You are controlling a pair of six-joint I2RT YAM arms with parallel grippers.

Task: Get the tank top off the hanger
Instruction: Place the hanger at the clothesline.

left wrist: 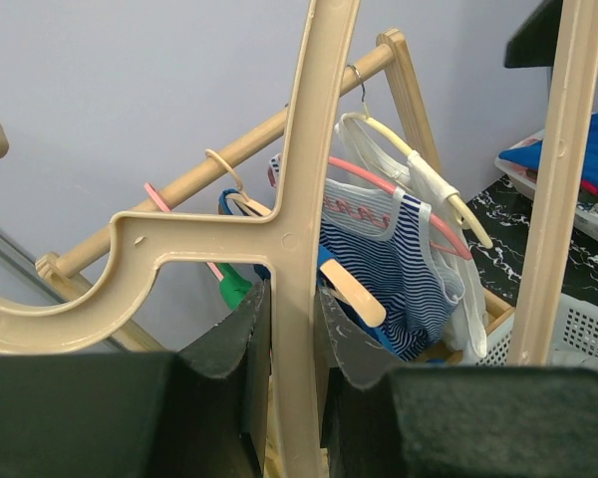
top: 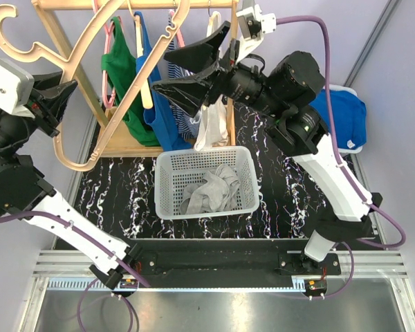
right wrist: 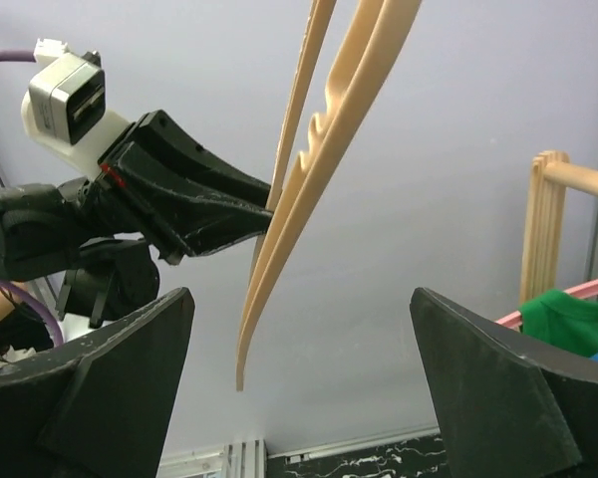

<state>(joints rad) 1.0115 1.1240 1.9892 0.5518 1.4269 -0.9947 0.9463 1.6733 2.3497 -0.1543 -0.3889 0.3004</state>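
The left gripper (left wrist: 294, 344) pinches the neck of a bare beige plastic hanger (left wrist: 301, 149), raised just left of the wooden clothes rack (top: 52, 36). Below, a crumpled grey garment (top: 211, 190), seemingly the tank top, lies in the white plastic mesh basket (top: 160, 200). The right gripper (top: 164, 68) hangs beside the rack, its fingers spread wide and empty.

- The bench (top: 277, 200) is a black top with white marble veining, set against a pale wall.
- A white slatted basket (top: 167, 207) stands on it near the middle, with crumpled grey clothing (top: 207, 192) inside.
- The flat base of a wooden rack (top: 121, 146) rests on the far left part, just behind the basket.
- A white bin (left wrist: 558, 207) holding blue cloth (top: 349, 117) sits at the far right edge.
- A black mounting plate (top: 214, 263) runs along the near edge.
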